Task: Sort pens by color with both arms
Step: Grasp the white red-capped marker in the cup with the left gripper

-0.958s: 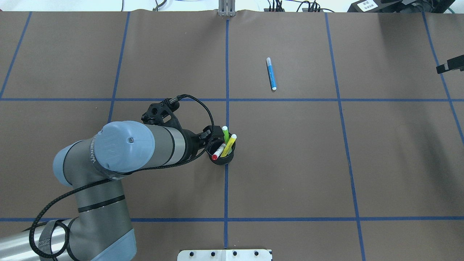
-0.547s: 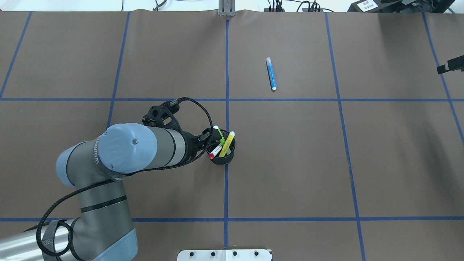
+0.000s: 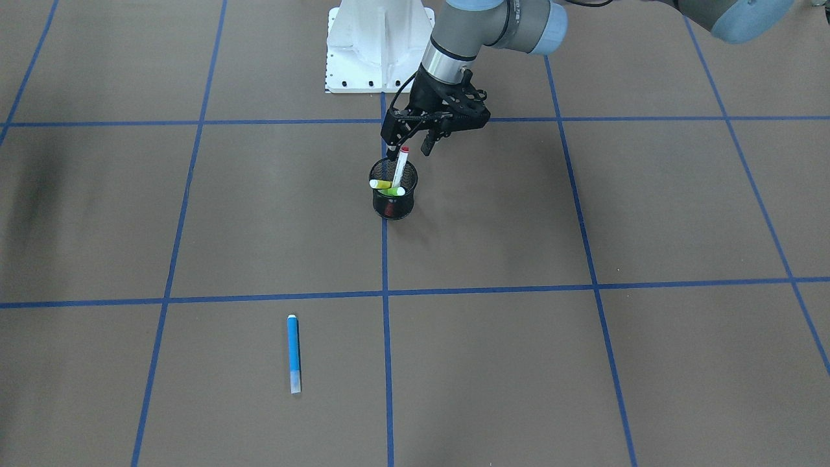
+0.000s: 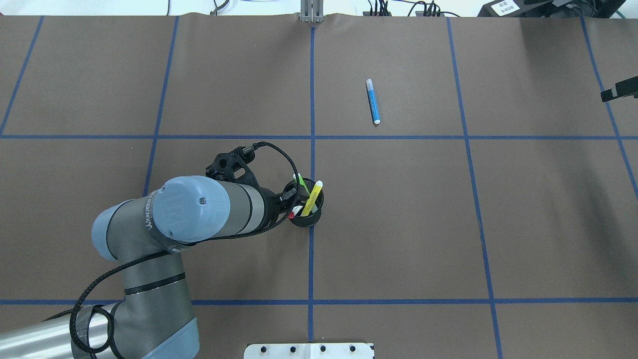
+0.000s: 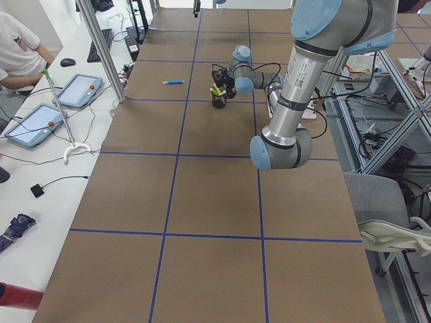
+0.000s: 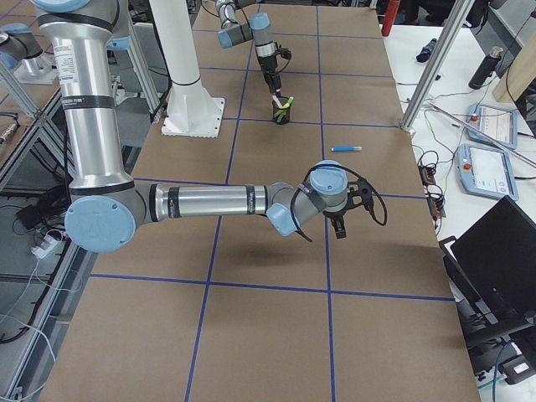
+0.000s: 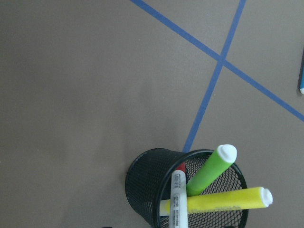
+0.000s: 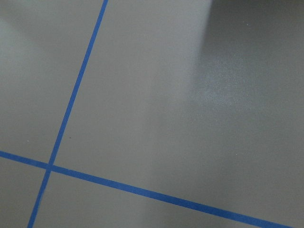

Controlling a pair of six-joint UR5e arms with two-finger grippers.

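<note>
**Overhead view; clock directions are taken from the cup.**

- **Surface** (image 4: 448,224): brown, with a blue taped grid.
- **Left arm** (image 4: 189,214): reaches in from 8 o'clock.
- **Right arm** (image 6: 209,201): stretches out toward the 3 o'clock end, well apart from the cup.
- **Base** (image 3: 379,45): white, standing at 6 o'clock.
- **Left tool** (image 3: 409,154): hangs just above the cup's rim on its 9 o'clock side. I read its fingers (image 3: 390,148) as spread. The red cap of the white pen (image 3: 399,170) sits between them, and I see no clear contact on either side.
- **Right tool** (image 6: 338,228): points down over bare surface. I cannot tell whether it is spread or pressed together.
- **Cup** (image 3: 393,204): black mesh, upright on the centre tape line.
- **Pens in the cup**: three stand in it.
  - The white pen tilts toward 8 o'clock.
  - The green pen (image 7: 209,171) tilts toward 11 o'clock and crosses under the yellow one.
  - The yellow pen (image 7: 223,200) tilts toward 1 o'clock.
- **Blue pen** (image 4: 373,101): lies flat at 1 o'clock, well apart from the cup, its length running roughly 12 to 6.
</note>
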